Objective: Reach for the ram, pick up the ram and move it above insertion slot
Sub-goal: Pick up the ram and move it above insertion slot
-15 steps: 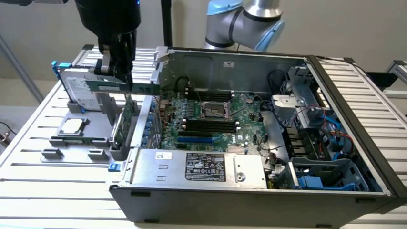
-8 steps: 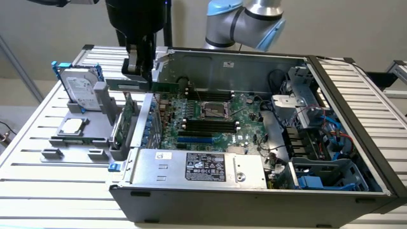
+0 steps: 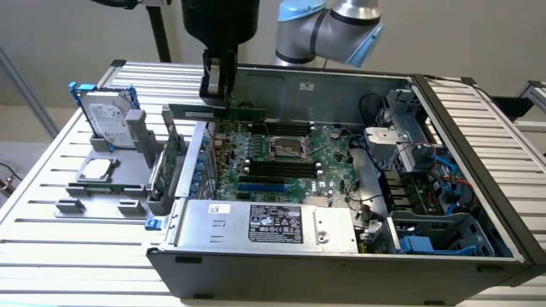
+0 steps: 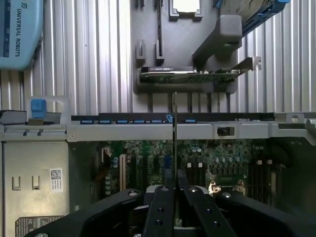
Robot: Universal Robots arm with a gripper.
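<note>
My gripper [image 3: 218, 86] clamps the ram [image 3: 217, 113], holding it level above the open case's [image 3: 341, 252] rear edge. I judge it needs keeping square to the black slots [image 3: 282, 167].

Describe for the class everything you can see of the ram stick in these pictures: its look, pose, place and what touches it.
The ram is a long, thin green circuit-board strip carrying small dark chips. It hangs level and on edge, lifted above the rear wall of the open computer case, toward the exterior view's left. The gripper clamps it from above near its middle. In the wrist view it appears edge-on as a thin dark line running out from between the black fingers. Nothing else touches it.
</note>
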